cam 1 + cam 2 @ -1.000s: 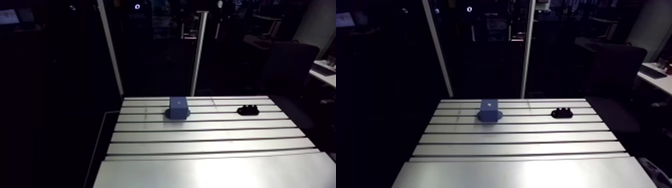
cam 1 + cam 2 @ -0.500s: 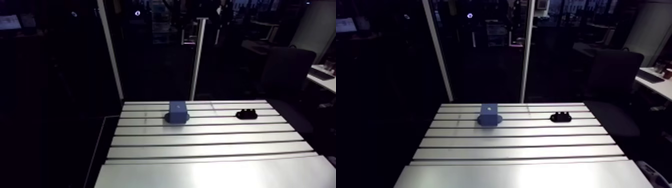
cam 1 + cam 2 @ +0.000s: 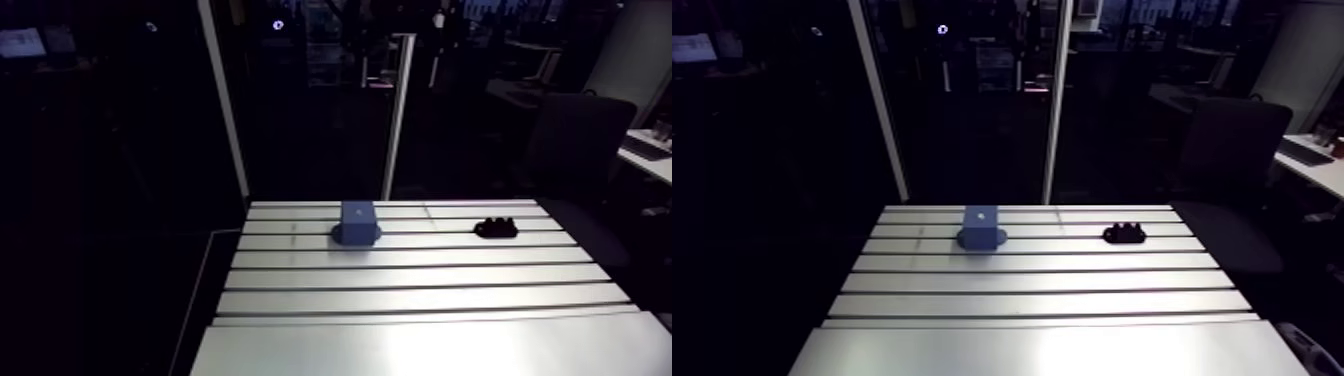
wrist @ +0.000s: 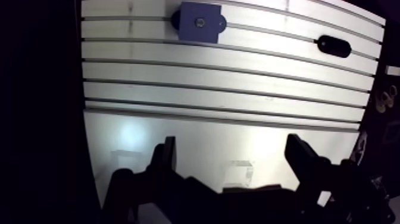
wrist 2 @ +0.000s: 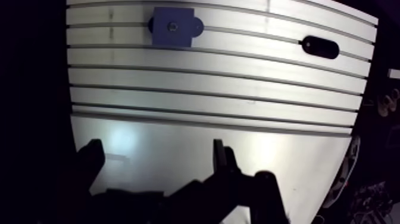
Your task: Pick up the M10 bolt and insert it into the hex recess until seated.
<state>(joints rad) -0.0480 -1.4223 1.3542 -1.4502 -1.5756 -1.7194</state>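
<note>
Approach step: my gripper (image 4: 232,143) hangs spread and empty above the surface's (image 4: 238,89) near edge. The dark bolt holder (image 4: 334,46) lies near the far-right corner. Next: travel there, descend.

The desk (image 3: 420,300) is pale silver-grey, striped across with thin dark parallel slots. The block (image 3: 357,220), upper centre in the arm view, is matte blue with a small grey spot on top. The small part (image 3: 496,228) to its right is black. The pincer (image 4: 231,149) is black.
</note>
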